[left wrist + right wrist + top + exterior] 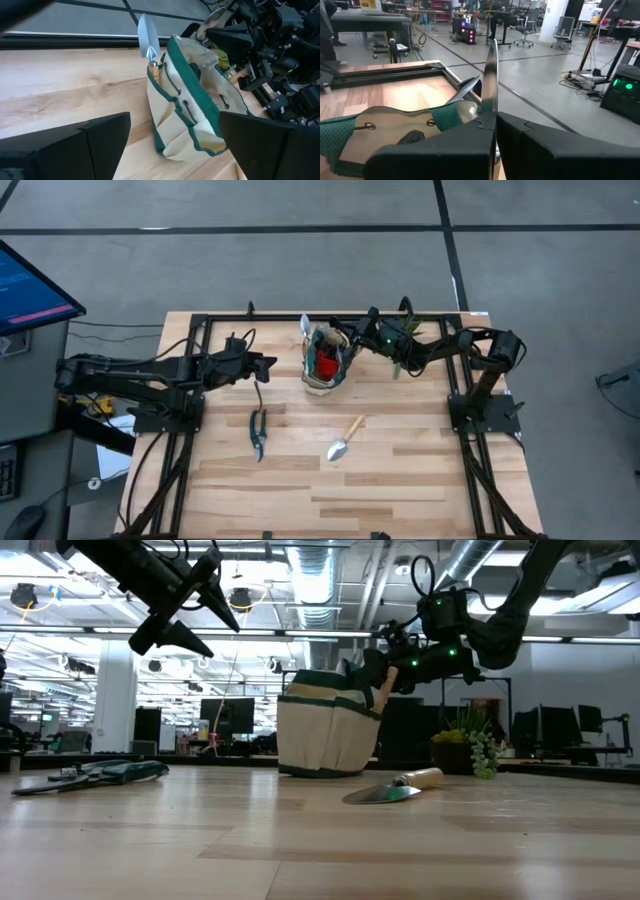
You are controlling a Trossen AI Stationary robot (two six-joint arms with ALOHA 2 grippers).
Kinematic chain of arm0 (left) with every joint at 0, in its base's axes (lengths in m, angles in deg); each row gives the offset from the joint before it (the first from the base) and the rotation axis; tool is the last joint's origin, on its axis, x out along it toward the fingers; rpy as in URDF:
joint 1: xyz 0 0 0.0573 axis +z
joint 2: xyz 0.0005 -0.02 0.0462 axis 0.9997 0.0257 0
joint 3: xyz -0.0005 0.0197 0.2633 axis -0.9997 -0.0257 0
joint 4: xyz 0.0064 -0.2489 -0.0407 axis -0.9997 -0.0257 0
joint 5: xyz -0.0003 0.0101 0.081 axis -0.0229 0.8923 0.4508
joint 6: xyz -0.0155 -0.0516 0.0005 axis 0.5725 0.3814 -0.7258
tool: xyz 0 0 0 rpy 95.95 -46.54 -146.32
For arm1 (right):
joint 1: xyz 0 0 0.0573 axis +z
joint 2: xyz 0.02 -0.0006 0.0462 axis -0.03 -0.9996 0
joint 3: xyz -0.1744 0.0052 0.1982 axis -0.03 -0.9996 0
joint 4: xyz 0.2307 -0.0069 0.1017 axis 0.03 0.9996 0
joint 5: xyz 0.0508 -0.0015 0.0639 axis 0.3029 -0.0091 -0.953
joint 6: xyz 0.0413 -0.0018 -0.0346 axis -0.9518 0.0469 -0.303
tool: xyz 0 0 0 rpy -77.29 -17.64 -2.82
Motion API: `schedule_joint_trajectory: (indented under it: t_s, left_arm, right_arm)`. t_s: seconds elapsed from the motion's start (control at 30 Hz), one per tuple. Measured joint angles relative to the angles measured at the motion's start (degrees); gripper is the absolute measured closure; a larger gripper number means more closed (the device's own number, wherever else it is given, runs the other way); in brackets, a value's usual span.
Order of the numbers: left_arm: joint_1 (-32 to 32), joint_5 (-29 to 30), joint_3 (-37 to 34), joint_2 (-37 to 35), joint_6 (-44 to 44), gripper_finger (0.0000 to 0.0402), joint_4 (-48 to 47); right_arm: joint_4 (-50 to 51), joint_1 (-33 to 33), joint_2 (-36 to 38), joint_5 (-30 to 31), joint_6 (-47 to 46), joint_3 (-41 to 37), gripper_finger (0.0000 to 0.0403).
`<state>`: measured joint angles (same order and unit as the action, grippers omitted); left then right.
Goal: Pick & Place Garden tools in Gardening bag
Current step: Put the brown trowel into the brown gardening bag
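Above the gardening bag point(327, 361) at upper centre, right end effector point(354, 342) clamps a trowel point(491, 80) for insertion; left end effector point(268, 363) waits spread apart beside it.

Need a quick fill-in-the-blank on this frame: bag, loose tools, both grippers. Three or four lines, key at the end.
1. The right gripper is shut on a ____ blade over the gardening bag.
2. The left gripper hangs above the table with its fingers ____.
3. The pruning shears lie on the ____.
4. A trowel lies ____ the bag.

Missing words: trowel; open; table; outside
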<state>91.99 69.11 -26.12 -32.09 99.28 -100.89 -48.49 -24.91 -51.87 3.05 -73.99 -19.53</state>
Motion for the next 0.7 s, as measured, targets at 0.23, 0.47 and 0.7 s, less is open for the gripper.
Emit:
schedule_joint_trajectory:
  t_s: [0.23, 0.47, 0.7]
  left_arm:
    - [0.0, 0.7, 0.0, 0.0, -0.1, 0.0108, 0.7]
    - [0.0, 0.8, 0.0, 0.0, -0.1, 0.0108, 1.0]
    - [0.0, 1.0, 0.0, 0.0, -0.1, 0.0108, 1.1]
  right_arm:
    - [0.0, 0.0, 0.0, -0.7, 2.5, 0.0, 0.0395]
    - [-0.1, 0.0, 0.7, -4.1, 5.8, -0.1, 0.0353]
    - [0.4, -0.7, 4.3, -4.2, 6.0, -0.1, 0.0313]
